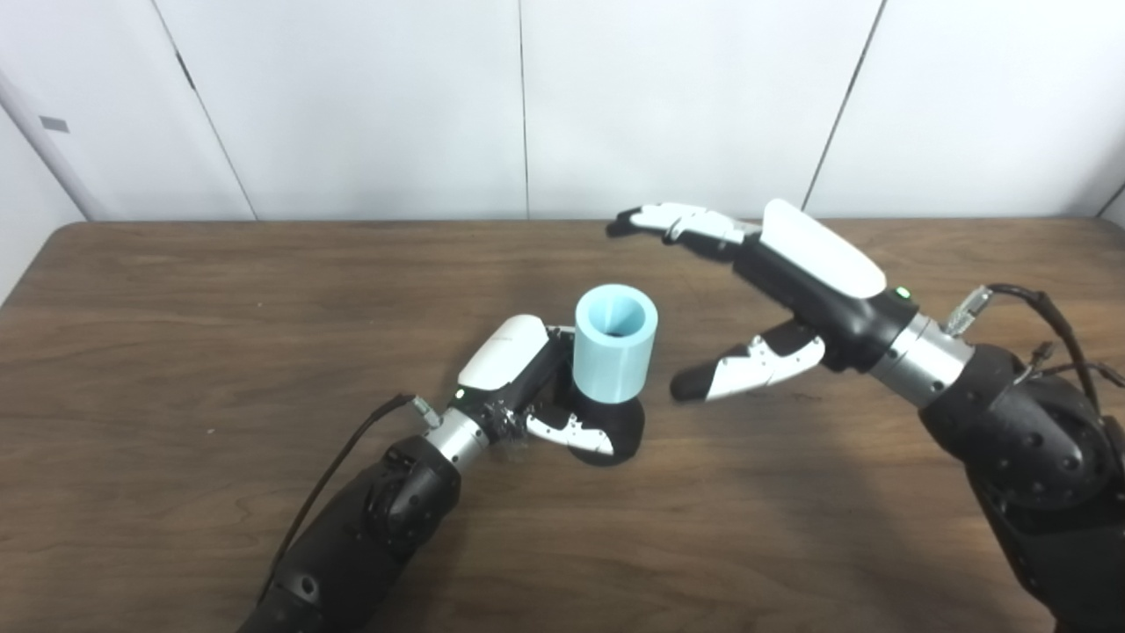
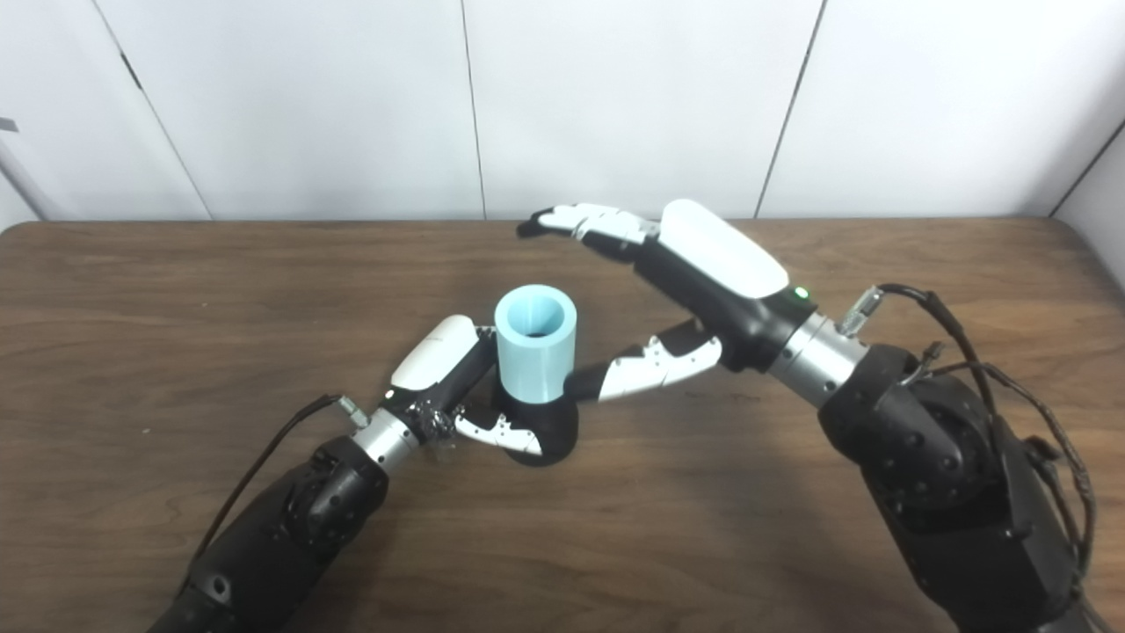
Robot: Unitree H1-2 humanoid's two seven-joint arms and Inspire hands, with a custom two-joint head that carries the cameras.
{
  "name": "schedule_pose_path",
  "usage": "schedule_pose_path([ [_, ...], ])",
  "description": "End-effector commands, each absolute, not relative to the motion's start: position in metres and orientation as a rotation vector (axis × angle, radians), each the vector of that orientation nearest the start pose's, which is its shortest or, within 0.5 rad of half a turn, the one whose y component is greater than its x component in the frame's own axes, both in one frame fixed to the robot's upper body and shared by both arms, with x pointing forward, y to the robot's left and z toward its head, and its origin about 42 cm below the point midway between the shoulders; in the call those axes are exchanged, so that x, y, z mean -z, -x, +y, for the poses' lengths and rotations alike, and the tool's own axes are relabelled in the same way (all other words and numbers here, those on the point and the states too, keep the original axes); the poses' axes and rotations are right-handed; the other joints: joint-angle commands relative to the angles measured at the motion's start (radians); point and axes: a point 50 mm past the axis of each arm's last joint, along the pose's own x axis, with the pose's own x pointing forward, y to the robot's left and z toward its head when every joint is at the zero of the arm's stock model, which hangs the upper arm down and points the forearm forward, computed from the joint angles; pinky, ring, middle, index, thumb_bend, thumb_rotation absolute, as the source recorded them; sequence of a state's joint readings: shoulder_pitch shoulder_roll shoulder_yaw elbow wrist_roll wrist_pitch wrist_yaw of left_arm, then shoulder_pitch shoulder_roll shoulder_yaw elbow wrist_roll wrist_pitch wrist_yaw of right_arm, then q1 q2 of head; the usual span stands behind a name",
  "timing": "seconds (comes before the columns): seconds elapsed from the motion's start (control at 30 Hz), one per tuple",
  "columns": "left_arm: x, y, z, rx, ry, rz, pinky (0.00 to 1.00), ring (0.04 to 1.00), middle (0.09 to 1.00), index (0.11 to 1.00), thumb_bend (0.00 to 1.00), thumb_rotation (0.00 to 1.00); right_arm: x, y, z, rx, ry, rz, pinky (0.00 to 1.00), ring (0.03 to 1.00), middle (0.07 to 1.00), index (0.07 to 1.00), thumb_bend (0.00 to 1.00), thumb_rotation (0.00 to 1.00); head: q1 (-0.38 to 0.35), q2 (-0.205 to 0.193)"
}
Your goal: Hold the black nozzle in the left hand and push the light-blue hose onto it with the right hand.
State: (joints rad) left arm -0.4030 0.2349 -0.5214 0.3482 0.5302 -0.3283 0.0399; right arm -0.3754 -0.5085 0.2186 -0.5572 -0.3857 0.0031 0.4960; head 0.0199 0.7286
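A light-blue hose piece, a short open cylinder, stands upright on a black nozzle near the middle of the brown table. My left hand is shut around the black nozzle's base, thumb across its front. My right hand hovers to the right of the hose, open, fingers stretched above and behind it and thumb pointing toward it, touching nothing. The same scene shows in the right eye view, with the hose and the right hand.
The table's far edge meets a white panelled wall. Cables run from both wrists. Nothing else stands on the table.
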Motion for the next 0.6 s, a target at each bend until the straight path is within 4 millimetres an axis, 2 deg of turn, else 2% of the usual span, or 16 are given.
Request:
schedule_pose_path([
  [0.0,-0.064,-0.345,0.147,0.758,-0.930,-0.234,0.38,0.430,0.489,0.509,0.50,0.00,-0.339,-0.299,-0.212,-0.635,1.156,-0.836,0.92,0.968,0.948,0.907,0.67,0.95,0.001,0.000],
  [0.17,-0.063,-0.346,0.146,0.759,-0.933,-0.231,0.38,0.428,0.487,0.511,0.50,0.00,-0.332,-0.297,-0.207,-0.705,1.287,-0.863,0.92,0.967,0.956,0.923,0.75,0.92,0.003,-0.005],
  [0.3,-0.063,-0.346,0.145,0.759,-0.930,-0.233,0.38,0.429,0.487,0.511,0.50,0.00,-0.326,-0.296,-0.204,-0.741,1.370,-0.845,0.99,0.997,0.985,0.957,0.79,0.99,0.003,-0.007],
  [0.57,-0.063,-0.346,0.146,0.758,-0.929,-0.234,0.38,0.427,0.487,0.512,0.50,0.00,-0.317,-0.294,-0.199,-0.789,1.400,-0.794,1.00,1.000,1.000,0.967,0.85,1.00,0.003,-0.005],
])
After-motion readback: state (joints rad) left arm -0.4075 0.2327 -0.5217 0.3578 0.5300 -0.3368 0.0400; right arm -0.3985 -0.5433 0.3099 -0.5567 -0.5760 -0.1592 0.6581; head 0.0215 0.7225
